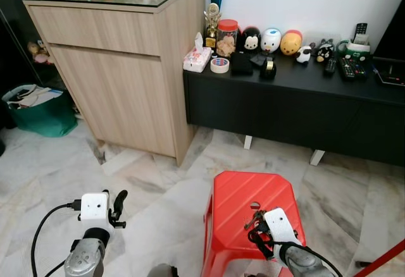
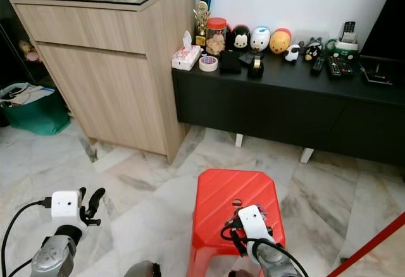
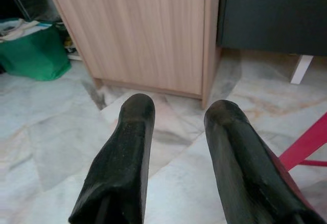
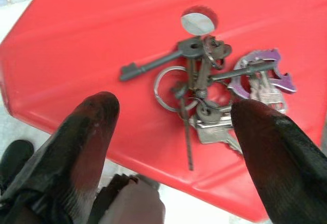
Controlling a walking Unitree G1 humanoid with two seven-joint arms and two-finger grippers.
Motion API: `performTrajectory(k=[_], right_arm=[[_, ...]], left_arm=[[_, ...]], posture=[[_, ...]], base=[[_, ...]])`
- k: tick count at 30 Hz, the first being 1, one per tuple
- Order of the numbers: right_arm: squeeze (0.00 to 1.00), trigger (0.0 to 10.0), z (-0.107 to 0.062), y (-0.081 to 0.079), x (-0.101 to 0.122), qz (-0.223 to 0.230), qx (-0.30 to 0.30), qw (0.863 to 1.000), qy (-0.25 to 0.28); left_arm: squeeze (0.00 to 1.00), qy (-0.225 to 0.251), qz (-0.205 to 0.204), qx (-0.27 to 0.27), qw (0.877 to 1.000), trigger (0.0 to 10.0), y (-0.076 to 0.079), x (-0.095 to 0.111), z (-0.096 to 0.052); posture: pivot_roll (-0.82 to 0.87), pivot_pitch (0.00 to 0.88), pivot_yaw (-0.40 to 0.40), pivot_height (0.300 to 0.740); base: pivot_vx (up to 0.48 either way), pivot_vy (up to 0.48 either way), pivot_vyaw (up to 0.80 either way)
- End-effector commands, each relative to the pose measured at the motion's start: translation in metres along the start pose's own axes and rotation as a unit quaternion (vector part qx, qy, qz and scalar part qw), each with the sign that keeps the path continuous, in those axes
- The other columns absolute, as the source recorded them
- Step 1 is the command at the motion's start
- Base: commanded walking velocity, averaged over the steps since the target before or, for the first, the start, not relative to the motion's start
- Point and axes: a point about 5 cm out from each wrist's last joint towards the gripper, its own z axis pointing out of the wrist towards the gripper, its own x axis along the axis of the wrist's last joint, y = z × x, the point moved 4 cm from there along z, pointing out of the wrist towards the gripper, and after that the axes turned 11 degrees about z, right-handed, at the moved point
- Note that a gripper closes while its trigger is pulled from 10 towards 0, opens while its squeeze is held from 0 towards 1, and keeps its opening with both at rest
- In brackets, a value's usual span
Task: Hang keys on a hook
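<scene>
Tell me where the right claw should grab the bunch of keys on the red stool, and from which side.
Probably from straight above, closing on the central knot where the rings and key heads bunch up. The bunch of keys lies flat and splayed on the red stool, so single shafts offer little to pinch. The right claw is open, one finger on each side of the bunch.

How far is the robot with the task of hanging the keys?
Nothing looks done yet: the keys lie on the red stool. In hand: the right gripper hovers open above them, one finger on each side. Left: grasping, lifting, hanging them on a hook. The left gripper is open, idle over the floor.
</scene>
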Motion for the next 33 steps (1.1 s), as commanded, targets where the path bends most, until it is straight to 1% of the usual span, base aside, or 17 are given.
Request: performTrajectory(k=[1, 4, 7, 13, 16, 18, 21, 22, 23, 24, 25, 26, 28, 29, 30, 31, 33], right_arm=[[0.00, 10.0, 0.001, -0.002, 0.003, 0.008, -0.004, 1.000, 0.002], [0.00, 10.0, 0.003, -0.004, 0.007, 0.015, -0.007, 1.000, 0.005], [0.00, 10.0, 0.003, -0.004, 0.006, 0.009, -0.013, 1.000, 0.001], [0.00, 10.0, 0.001, 0.008, 0.002, 0.017, -0.049, 0.999, -0.003], [0.00, 10.0, -0.001, 0.016, -0.008, 0.016, -0.069, 0.997, -0.028], [0.00, 10.0, -0.002, 0.017, -0.011, 0.028, -0.071, 0.997, -0.029], [0.00, 10.0, -0.003, 0.016, -0.014, 0.029, -0.068, 0.997, -0.033], [0.00, 9.4, -0.003, 0.015, -0.015, 0.030, -0.066, 0.997, -0.035], [0.00, 6.8, -0.003, 0.015, -0.016, 0.030, -0.065, 0.997, -0.036], [0.00, 1.6, -0.003, 0.014, -0.016, 0.032, -0.063, 0.997, -0.036], [0.00, 1.6, -0.003, 0.014, -0.016, 0.033, -0.063, 0.997, -0.035], [0.00, 0.0, -0.002, 0.014, -0.016, 0.034, -0.063, 0.997, -0.035], [0.00, 0.0, -0.002, 0.013, -0.015, 0.036, -0.062, 0.997, -0.034], [0.00, 4.5, -0.002, 0.013, -0.014, 0.035, -0.062, 0.997, -0.034], [0.00, 4.5, -0.002, 0.012, -0.014, 0.034, -0.062, 0.997, -0.034], [0.00, 10.0, -0.002, 0.012, -0.014, 0.034, -0.061, 0.997, -0.037], [0.00, 10.0, -0.002, 0.011, -0.016, 0.032, -0.059, 0.997, -0.044]], left_arm=[[0.00, -0.007, 0.008, -0.003, 1.000, 10.0, -0.004, -0.002, -0.003], [0.00, -0.007, 0.010, 0.001, 1.000, 10.0, -0.011, 0.000, -0.003], [0.00, -0.006, 0.012, -0.001, 1.000, 10.0, -0.012, 0.002, -0.002], [0.00, -0.003, 0.011, -0.003, 1.000, 10.0, -0.011, 0.007, 0.000], [0.00, -0.005, 0.012, -0.003, 1.000, 10.0, -0.012, 0.007, 0.000], [0.00, -0.007, 0.012, -0.002, 1.000, 10.0, -0.013, 0.006, 0.000], [0.00, -0.009, 0.013, -0.001, 1.000, 10.0, -0.013, 0.004, -0.002], [0.00, -0.010, 0.013, -0.001, 1.000, 10.0, -0.014, 0.004, -0.003], [0.00, -0.011, 0.014, -0.001, 1.000, 10.0, -0.014, 0.004, -0.003], [0.00, -0.011, 0.014, 0.000, 1.000, 10.0, -0.015, 0.004, -0.004], [0.00, -0.011, 0.015, 0.000, 1.000, 10.0, -0.015, 0.004, -0.004], [0.00, -0.011, 0.015, 0.001, 1.000, 10.0, -0.016, 0.004, -0.004], [0.00, -0.011, 0.016, 0.001, 1.000, 10.0, -0.016, 0.004, -0.004], [0.00, -0.012, 0.017, 0.001, 1.000, 10.0, -0.017, 0.005, -0.004], [0.00, -0.012, 0.017, 0.000, 1.000, 10.0, -0.017, 0.005, -0.004], [0.00, -0.012, 0.018, 0.000, 1.000, 10.0, -0.017, 0.005, -0.004], [0.00, -0.013, 0.020, -0.002, 1.000, 10.0, -0.017, 0.005, -0.004]], posture=[[0.10, 0.000, 0.030, 0.645], [0.12, 0.007, 0.040, 0.645], [0.12, 0.012, 0.046, 0.645], [0.12, 0.020, 0.048, 0.645], [0.12, 0.026, 0.052, 0.645], [0.12, 0.027, 0.053, 0.645], [0.12, 0.027, 0.053, 0.645], [0.12, 0.027, 0.053, 0.645], [0.12, 0.028, 0.054, 0.645], [0.12, 0.028, 0.054, 0.645], [0.12, 0.029, 0.055, 0.645], [0.12, 0.031, 0.055, 0.645], [0.12, 0.032, 0.057, 0.645], [0.12, 0.033, 0.060, 0.645], [0.12, 0.034, 0.061, 0.645], [0.13, 0.035, 0.061, 0.645], [0.13, 0.041, 0.064, 0.645]], base=[[0.000, 0.000, 0.00], [0.000, 0.000, 0.00], [0.000, 0.000, 0.00], [0.000, 0.000, 0.00], [0.000, 0.000, 0.00], [0.000, 0.000, 0.00], [0.000, 0.000, 0.00], [0.000, 0.000, 0.00], [0.000, 0.000, 0.00], [0.000, 0.000, 0.00], [0.000, 0.000, 0.00], [0.000, 0.000, 0.00], [0.000, 0.000, 0.00], [0.000, 0.000, 0.00], [0.000, 0.000, 0.00], [0.000, 0.000, 0.00], [0.000, 0.000, 0.00]])
